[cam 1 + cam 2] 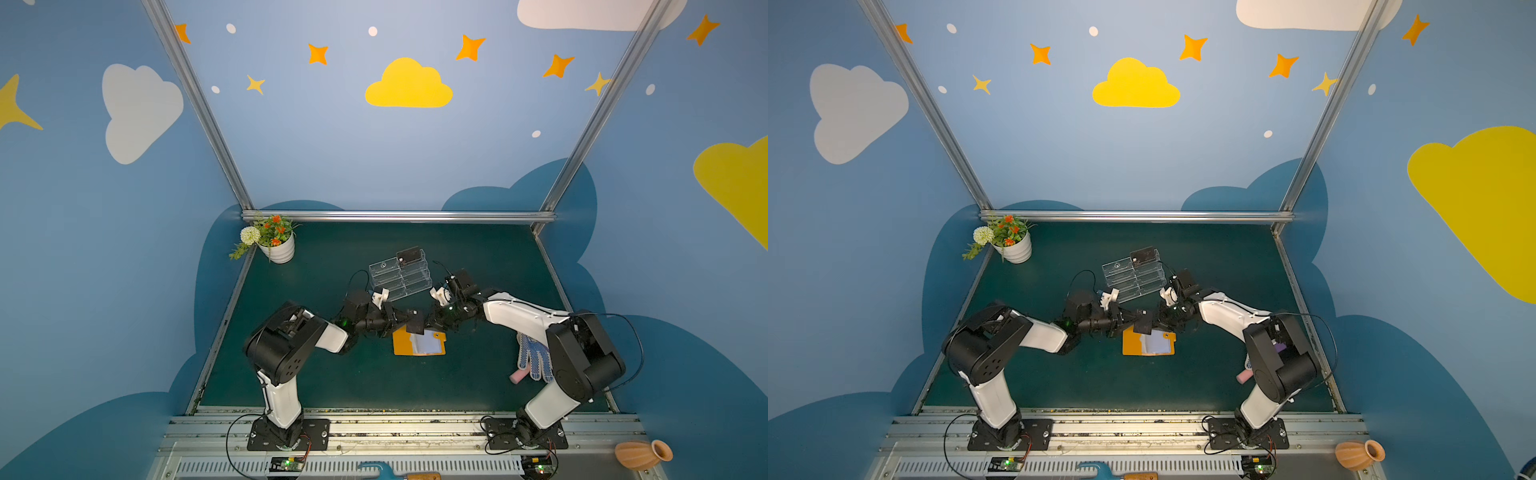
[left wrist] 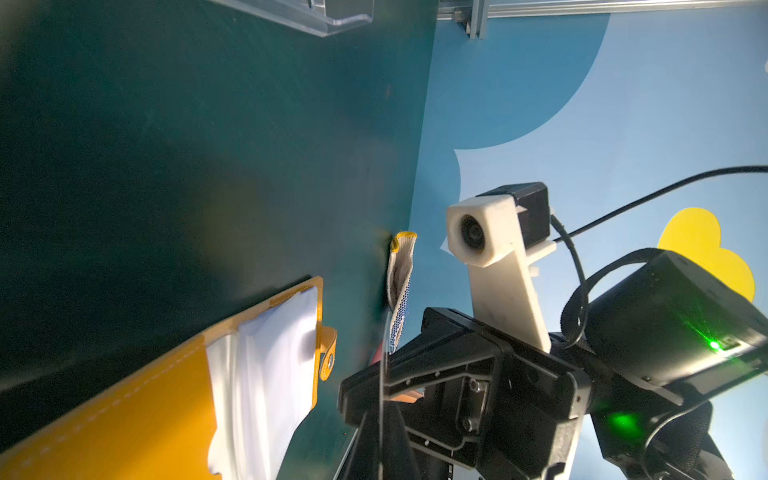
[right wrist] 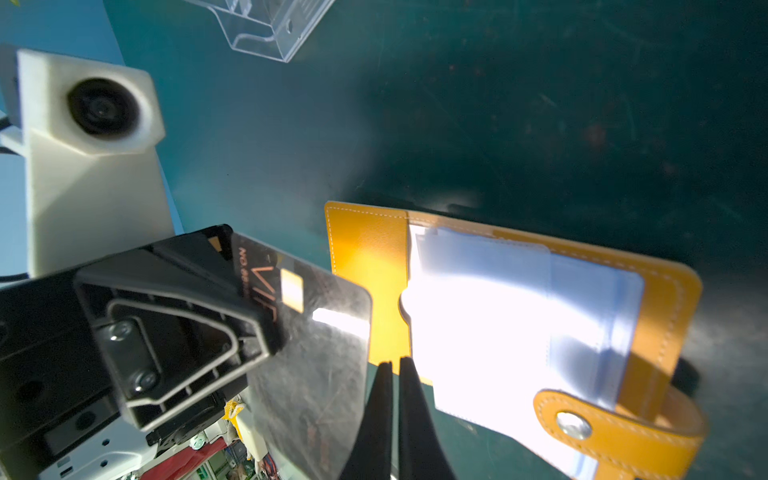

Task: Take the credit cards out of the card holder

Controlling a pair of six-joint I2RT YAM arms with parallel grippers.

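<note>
The orange card holder (image 1: pixel 401 343) (image 1: pixel 1131 344) lies open on the green mat, its clear sleeves (image 3: pixel 498 332) up and its snap tab (image 3: pixel 573 424) hanging off one side. My left gripper (image 1: pixel 405 319) (image 1: pixel 1133 321) is shut on a dark credit card (image 1: pixel 416 324) (image 3: pixel 316 353), held just above the holder's edge. In the left wrist view that card (image 2: pixel 380 374) shows edge-on as a thin line. My right gripper (image 1: pixel 432 319) (image 3: pixel 394 365) is shut with nothing in it, its tips beside the card's free edge. A second dark card (image 1: pixel 409 254) stands in the clear stand.
A clear acrylic tiered stand (image 1: pixel 399 278) sits just behind both grippers. A potted plant (image 1: pixel 278 245) is in the back left corner. A dotted glove (image 1: pixel 534 357) and a pink block (image 1: pixel 519 376) lie under the right arm. A clay vase (image 1: pixel 642 454) rests off the mat, front right.
</note>
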